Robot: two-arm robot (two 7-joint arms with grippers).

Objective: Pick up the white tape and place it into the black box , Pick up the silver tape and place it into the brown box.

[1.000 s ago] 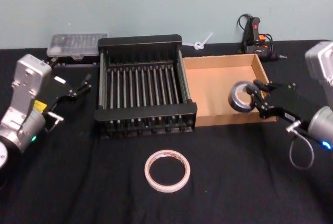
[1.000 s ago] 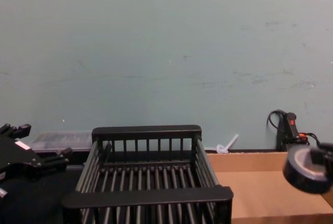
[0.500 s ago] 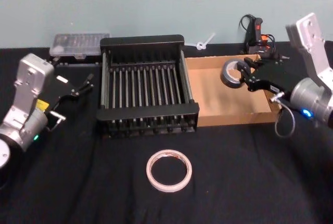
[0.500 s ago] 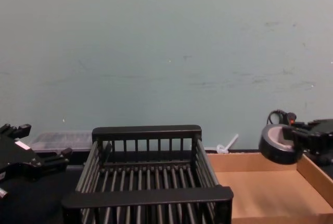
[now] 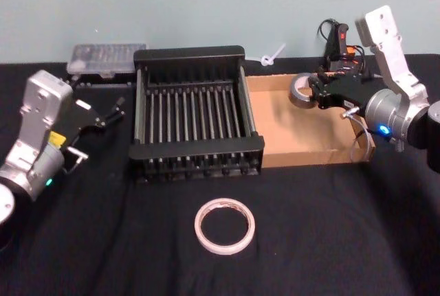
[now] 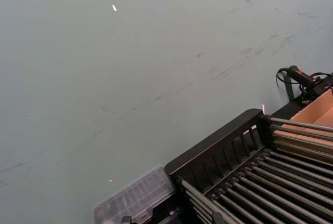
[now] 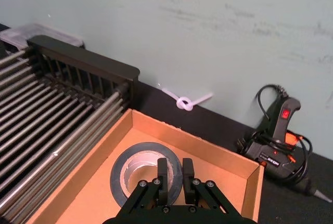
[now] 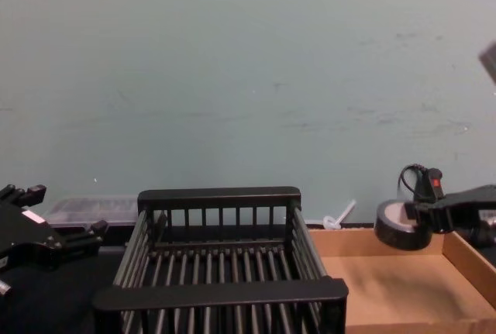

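Scuffed teal wall (image 8: 248, 78), black tablecloth (image 5: 330, 241)

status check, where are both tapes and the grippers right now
Right gripper shut on silver tape, held above brown box. Left gripper open, parked left. White tape on table. Nothing in the way.

We see a table covered in black cloth (image 5: 330, 241), running back to a teal wall. The black box (image 5: 196, 121) sits mid-table, and the brown box (image 5: 302, 152) touches its right side. The white tape (image 5: 225, 225) lies flat near the front edge, just in front of the black box, clear of it. A clear plastic case (image 5: 106, 57) sits at the back left, just behind the black box's left corner. A white zip tie (image 5: 269, 55) and a black glue gun (image 5: 337, 45) lie along the back edge behind the brown box.
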